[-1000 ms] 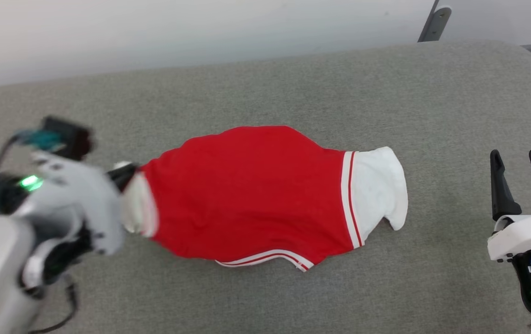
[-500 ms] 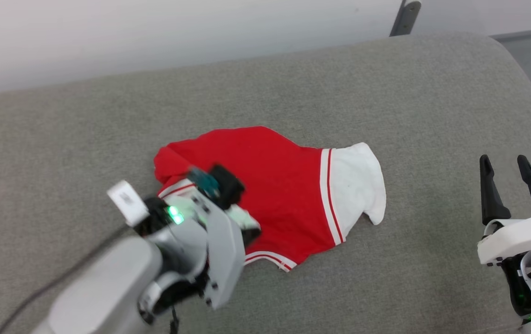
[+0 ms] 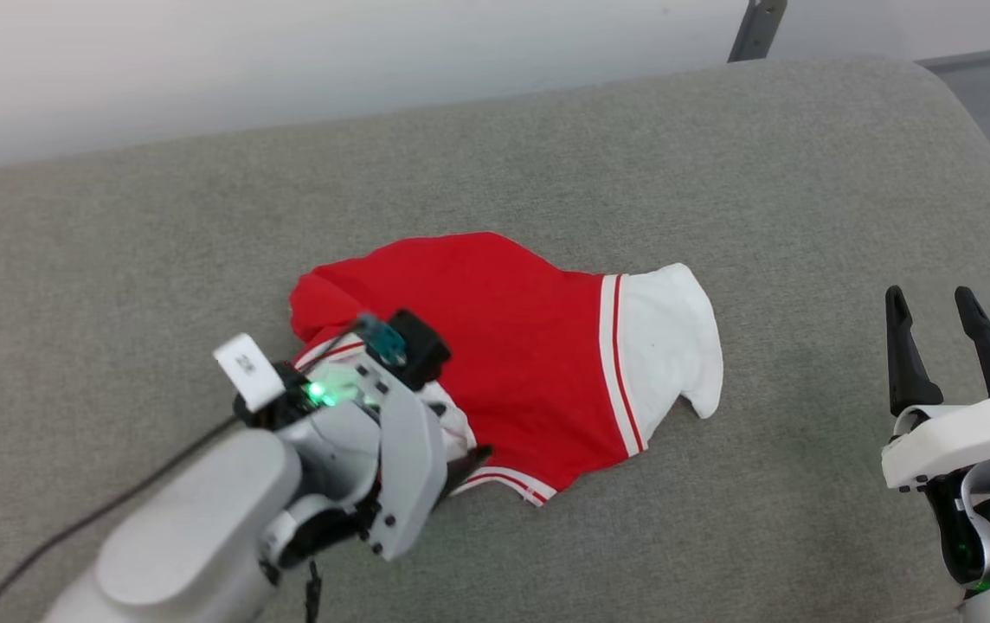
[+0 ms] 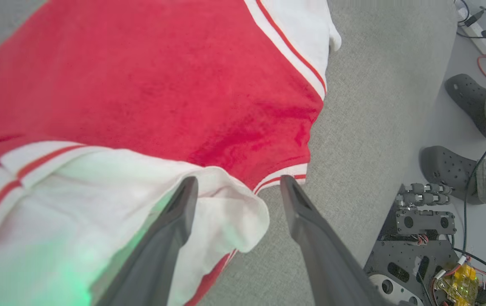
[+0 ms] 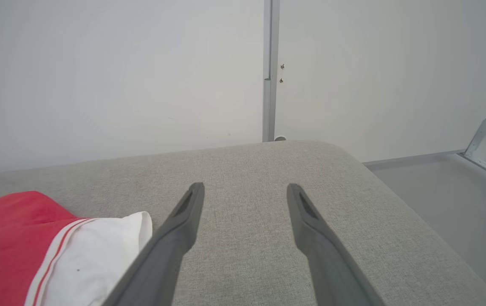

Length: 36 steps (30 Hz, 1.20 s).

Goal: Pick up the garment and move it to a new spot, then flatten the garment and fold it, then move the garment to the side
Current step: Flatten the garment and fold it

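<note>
As the left tool (image 4: 238,180) stands wide over the garment (image 4: 141,85) and the right tool (image 5: 246,185) wide over the bare cushion, shoes (image 4: 466,91) stand beside the cushion (image 4: 362,106).

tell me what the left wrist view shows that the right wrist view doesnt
Left wrist view adds: the left gripper, open, over a folded-over white sleeve; a person's two dark shoes; the robot's base. Right wrist view adds: the right gripper, open and holding nothing, a pale wall, a metal post and a wheeled frame. Shared: the garment, red with striped trim, lying on the grey cushion.
</note>
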Motion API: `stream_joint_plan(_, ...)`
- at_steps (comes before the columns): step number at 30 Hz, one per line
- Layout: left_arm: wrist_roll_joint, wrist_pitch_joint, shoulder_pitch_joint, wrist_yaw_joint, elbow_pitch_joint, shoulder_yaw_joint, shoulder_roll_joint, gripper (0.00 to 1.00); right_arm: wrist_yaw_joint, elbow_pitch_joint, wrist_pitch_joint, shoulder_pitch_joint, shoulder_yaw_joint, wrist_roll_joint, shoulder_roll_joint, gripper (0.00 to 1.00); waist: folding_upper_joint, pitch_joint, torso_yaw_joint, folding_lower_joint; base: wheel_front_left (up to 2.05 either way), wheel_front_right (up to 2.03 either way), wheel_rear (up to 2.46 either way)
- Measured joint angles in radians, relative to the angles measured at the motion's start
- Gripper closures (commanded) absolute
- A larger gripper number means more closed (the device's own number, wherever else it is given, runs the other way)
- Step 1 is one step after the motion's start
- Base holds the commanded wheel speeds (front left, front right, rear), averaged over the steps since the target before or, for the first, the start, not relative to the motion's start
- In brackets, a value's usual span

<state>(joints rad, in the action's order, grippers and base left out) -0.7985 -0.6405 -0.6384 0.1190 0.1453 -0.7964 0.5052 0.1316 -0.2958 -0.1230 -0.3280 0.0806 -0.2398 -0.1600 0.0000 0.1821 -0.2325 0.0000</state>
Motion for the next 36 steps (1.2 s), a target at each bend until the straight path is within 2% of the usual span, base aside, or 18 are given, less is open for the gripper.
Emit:
stream_joint_plan(6,-0.033,-0.053,-0.030,-0.023,-0.104,0.044,0.059,0.00,0.000,0.003,0.000,-0.004,0.000,0.002,0.000,0.00,0.0000,-0.010,0.016,0.0000,0.00,0.00,0.00)
stream_joint_plan(13,0.034,-0.063,-0.047,-0.048,-0.135,0.063,0.163,0.00,0.000,0.004,-0.001,-0.004,-0.003,0.002,0.005,0.00,0.0000,-0.010,0.022,0.0000,0.00,0.00,0.00)
stream_joint_plan(18,0.071,-0.044,-0.032,-0.039,-0.092,0.036,0.189,0.00,0.000,0.003,-0.011,-0.007,-0.011,0.001,0.007,0.00,0.0000,-0.005,0.017,0.0000,0.00,0.00,0.00)
stream_joint_plan(29,0.089,-0.010,-0.029,-0.021,-0.034,0.006,0.191,0.00,0.000,0.015,-0.022,-0.010,-0.013,-0.001,-0.002,0.00,0.0000,0.007,0.007,0.0000,0.00,0.00,0.00)
stream_joint_plan(30,0.089,-0.009,-0.031,-0.021,-0.032,0.004,0.190,0.04,0.000,0.016,-0.022,-0.010,-0.013,-0.001,-0.002,0.00,0.0000,0.007,0.007,0.0000,0.00,0.00,0.00)
stream_joint_plan(31,0.091,-0.009,-0.033,-0.020,-0.032,0.000,0.190,0.40,0.000,0.017,-0.022,-0.010,-0.013,0.000,-0.002,0.00,0.0000,0.007,0.007,0.0001,0.00,0.00,0.00)
stream_joint_plan(32,0.094,-0.009,-0.035,-0.017,-0.031,-0.002,0.190,0.40,0.000,0.018,-0.022,-0.010,-0.013,0.000,-0.002,0.00,0.0000,0.007,0.007,0.0000,0.00,0.00,0.00)
stream_joint_plan(33,0.094,-0.009,-0.037,-0.016,-0.032,-0.001,0.189,0.89,0.000,0.019,-0.022,-0.010,-0.012,0.002,-0.003,0.00,0.0000,0.007,0.008,0.0000,0.00,0.00,0.00)
stream_joint_plan(34,0.091,-0.009,-0.040,-0.016,-0.034,0.001,0.189,1.00,0.000,0.020,-0.022,-0.010,-0.012,0.002,-0.004,0.00,0.0000,0.007,0.009,0.0000,0.00,0.00,0.00)
stream_joint_plan(36,0.089,-0.011,-0.044,-0.017,-0.044,0.004,0.190,1.00,0.000,0.021,-0.021,-0.010,-0.009,0.003,-0.005,0.00,0.0000,0.006,0.011,0.0000,0.00,0.00,0.00)
